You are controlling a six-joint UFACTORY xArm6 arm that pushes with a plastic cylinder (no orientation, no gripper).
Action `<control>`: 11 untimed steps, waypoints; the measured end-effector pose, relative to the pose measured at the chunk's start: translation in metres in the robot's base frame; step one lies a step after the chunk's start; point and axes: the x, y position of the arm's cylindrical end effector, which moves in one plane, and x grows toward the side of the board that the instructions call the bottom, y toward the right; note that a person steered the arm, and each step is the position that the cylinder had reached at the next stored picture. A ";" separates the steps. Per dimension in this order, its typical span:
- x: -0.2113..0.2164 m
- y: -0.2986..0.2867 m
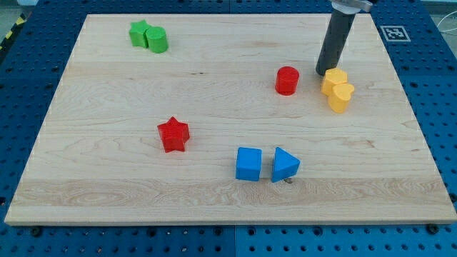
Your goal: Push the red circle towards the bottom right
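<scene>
We see a pale wooden board (214,86) filling most of the view, lying on a blue perforated table (435,107). At the view's top right corner of the board sits a small black-and-white square marker (393,33); its pattern carries no writing we can read, and we find no brand or label elsewhere.

Our arm carries no pincer, only a straight dark rod (335,41) coming down from the view's top right, so there is nothing to open and nothing held. My tip (325,72) rests on the board, right at the upper left edge of the two yellow blocks (337,89), which touch one another; we cannot tell whether it touches them.

The red circle (287,81) stands just left of the tip, apart from it. The blue cube (248,164) and blue triangle (285,165) sit side by side near the view's bottom. The red star (173,134) lies alone at left of centre. The green star (139,33) and green cylinder (156,39) touch at the view's top left.
</scene>
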 end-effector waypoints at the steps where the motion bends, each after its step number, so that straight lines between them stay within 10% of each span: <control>1: -0.004 -0.004; 7: 0.043 -0.117; 11: 0.077 -0.049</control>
